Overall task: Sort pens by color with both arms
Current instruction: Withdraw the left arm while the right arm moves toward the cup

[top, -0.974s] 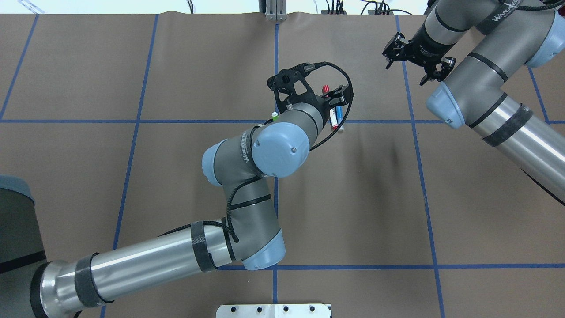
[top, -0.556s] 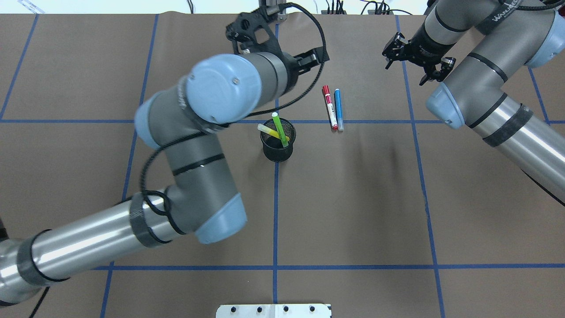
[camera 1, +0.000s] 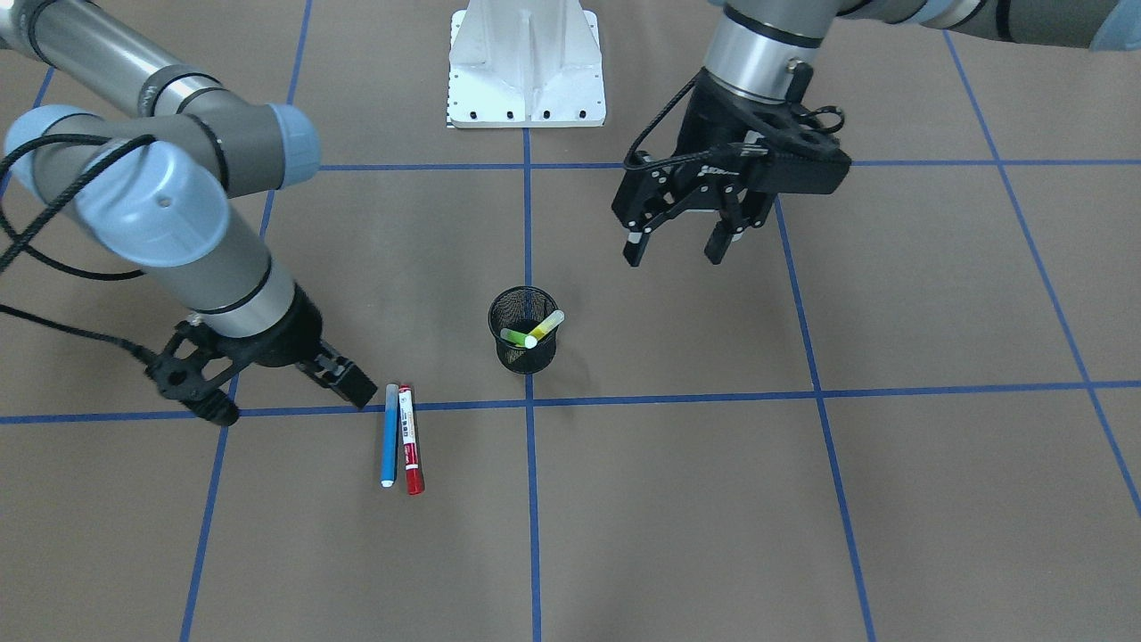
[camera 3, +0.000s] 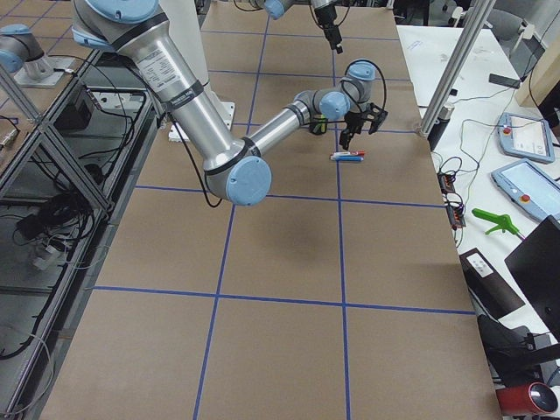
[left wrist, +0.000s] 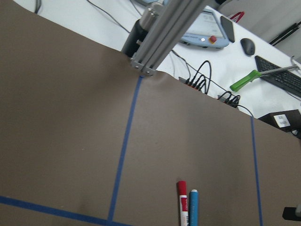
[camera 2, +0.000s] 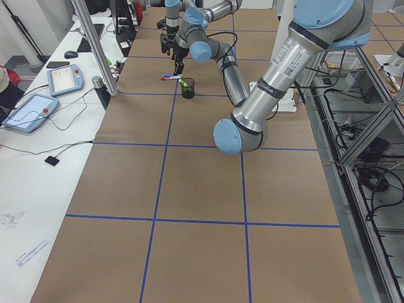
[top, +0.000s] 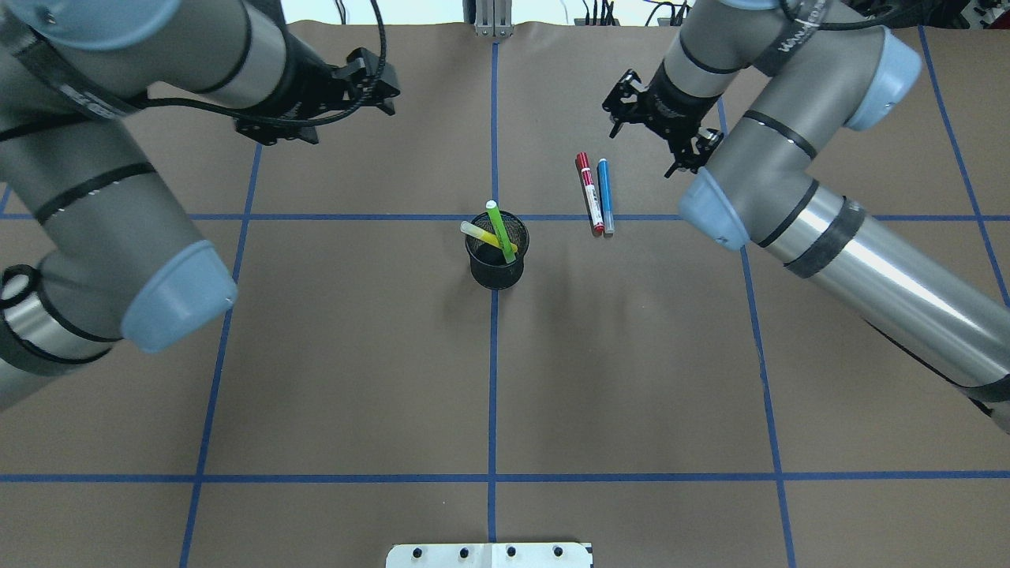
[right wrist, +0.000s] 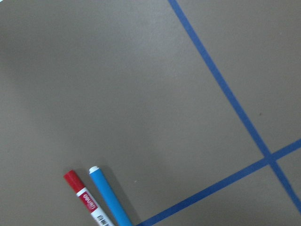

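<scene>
The green pen (top: pixel 497 225) and yellow pen (top: pixel 480 232) lean crossed in the black mesh cup (top: pixel 495 270). The red-capped pen (top: pixel 589 193) and blue pen (top: pixel 605 193) lie touching, side by side, on the tabletop (top: pixel 631 355) near the right claw (top: pixel 639 150), so we judge the sort at most half done, with these two not yet parted by color. Both claws hang empty with fingers apart, the left claw (camera 1: pixel 674 257) well apart from the cup; the mesh wall hides the lower ends of its two pens, neither wrist view shows its own claw, and we see no marked place for any color.
</scene>
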`<state>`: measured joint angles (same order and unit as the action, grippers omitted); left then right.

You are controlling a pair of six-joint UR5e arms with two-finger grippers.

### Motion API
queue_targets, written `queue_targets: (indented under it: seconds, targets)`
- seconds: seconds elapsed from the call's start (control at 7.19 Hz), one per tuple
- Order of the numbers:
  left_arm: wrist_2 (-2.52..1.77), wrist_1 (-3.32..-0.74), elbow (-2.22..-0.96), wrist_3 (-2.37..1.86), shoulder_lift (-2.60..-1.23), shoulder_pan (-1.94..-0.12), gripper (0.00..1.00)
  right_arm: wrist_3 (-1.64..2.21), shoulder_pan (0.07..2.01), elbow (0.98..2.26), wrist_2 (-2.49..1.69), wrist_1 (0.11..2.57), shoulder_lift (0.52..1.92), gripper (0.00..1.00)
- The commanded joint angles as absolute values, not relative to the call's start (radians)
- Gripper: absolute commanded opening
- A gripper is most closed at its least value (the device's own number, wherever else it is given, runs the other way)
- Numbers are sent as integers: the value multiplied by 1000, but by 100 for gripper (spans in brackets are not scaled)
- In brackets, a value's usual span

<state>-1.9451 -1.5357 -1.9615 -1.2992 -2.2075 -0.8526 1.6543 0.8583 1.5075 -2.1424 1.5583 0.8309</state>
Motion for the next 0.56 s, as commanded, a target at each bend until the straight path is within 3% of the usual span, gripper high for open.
queue_targets:
  seconds: [0.0,0.42]
  targets:
    - [-2080,-1379,-2045,-1075,-2087,-978,99,1779,754,1503,-2100,1789,675,99]
    - [-2085,-1373,-2046,-913,-1978,-1017,99,1816,672,1508,-1993,1795,670,100]
